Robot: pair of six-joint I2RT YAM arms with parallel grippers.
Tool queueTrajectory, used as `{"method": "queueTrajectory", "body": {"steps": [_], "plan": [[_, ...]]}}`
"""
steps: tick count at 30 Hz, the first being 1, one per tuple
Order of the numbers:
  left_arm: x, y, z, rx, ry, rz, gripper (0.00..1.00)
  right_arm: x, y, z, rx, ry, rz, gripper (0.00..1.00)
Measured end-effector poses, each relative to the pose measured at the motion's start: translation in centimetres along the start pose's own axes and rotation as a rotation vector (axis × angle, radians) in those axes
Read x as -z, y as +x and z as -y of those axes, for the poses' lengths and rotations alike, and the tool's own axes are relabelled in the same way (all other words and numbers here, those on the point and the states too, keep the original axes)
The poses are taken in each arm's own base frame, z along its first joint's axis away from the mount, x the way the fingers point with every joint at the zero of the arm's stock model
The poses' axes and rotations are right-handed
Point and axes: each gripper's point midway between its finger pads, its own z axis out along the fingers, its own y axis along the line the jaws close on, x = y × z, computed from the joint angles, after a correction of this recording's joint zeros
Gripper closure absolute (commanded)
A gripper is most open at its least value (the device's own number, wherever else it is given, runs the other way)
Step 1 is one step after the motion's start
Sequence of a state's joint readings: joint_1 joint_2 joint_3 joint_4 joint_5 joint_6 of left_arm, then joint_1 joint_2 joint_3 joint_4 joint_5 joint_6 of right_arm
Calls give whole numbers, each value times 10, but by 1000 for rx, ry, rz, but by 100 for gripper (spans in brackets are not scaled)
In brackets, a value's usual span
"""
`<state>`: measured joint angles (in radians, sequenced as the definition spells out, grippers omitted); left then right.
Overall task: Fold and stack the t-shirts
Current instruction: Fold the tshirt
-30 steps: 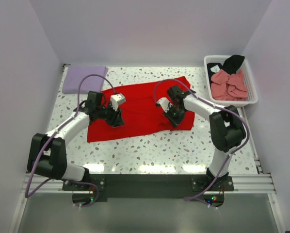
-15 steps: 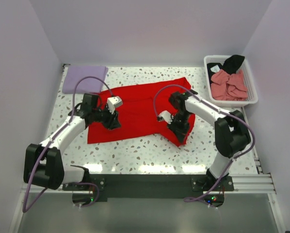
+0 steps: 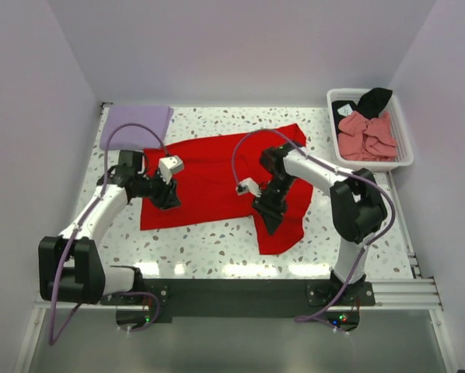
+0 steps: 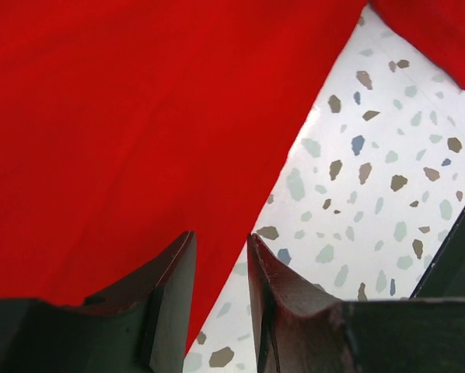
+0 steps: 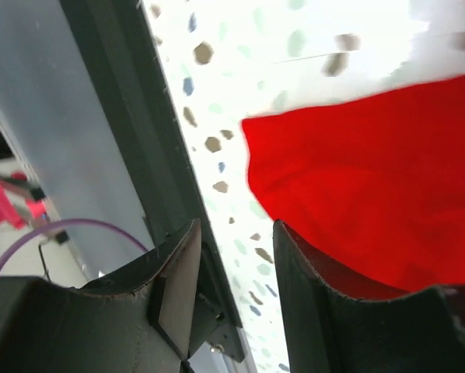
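Note:
A bright red t-shirt (image 3: pixel 209 167) lies spread on the speckled table, with its lower right part drawn out toward the front edge. My left gripper (image 3: pixel 168 199) is low over the shirt's lower left part. In the left wrist view (image 4: pixel 221 242) its jaws stand slightly apart over the red cloth's edge (image 4: pixel 139 116), holding nothing. My right gripper (image 3: pixel 267 221) is at the left edge of the drawn-out flap. In the right wrist view (image 5: pixel 236 231) its jaws are apart, with bare table between them and red cloth (image 5: pixel 372 179) beside the right finger.
A folded pale lavender shirt (image 3: pixel 135 124) lies at the back left corner. A white slatted basket (image 3: pixel 402 134) at the back right holds salmon-pink (image 3: pixel 366 134) and black (image 3: pixel 372 99) shirts. The dark front rail (image 5: pixel 116 116) is close to my right gripper.
My right gripper swept toward the front and a little left, and the shirt's lower right part came forward with it. My left gripper slid left across the shirt.

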<state>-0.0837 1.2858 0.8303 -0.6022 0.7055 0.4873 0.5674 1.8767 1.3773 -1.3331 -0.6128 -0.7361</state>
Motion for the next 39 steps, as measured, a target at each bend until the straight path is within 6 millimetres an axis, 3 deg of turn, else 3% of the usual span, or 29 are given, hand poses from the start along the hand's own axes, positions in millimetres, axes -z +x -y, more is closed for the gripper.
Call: {"method": "queueTrajectory", "body": {"steps": [3,7,13,17,19,25,26,28,31,36,39], "plan": [[5,4,-14,36,-31,-6,62,24,-8,17,-47,42,83,58],[-1,20,-29,85,-62,-66,62,52,9,65,-186,225,123,61],[-14,54,-57,162,-133,-200,63,62,13,126,-249,513,97,60],[-25,73,-76,208,-172,-276,64,57,13,163,-290,617,70,60],[-27,68,-87,209,-194,-271,64,51,16,180,-313,645,46,60],[-33,51,-121,227,-234,-240,64,69,-1,205,-347,717,74,53],[-33,48,-125,224,-238,-233,63,72,-5,207,-347,718,91,48],[-32,46,-130,212,-238,-227,62,75,-8,207,-343,712,107,46],[-25,43,-121,183,-205,-223,61,83,-11,192,-305,687,132,42],[5,14,-96,54,-174,-162,59,104,2,128,-179,634,157,46],[22,2,-79,-37,-155,-134,59,101,21,90,-96,595,140,46]]}}
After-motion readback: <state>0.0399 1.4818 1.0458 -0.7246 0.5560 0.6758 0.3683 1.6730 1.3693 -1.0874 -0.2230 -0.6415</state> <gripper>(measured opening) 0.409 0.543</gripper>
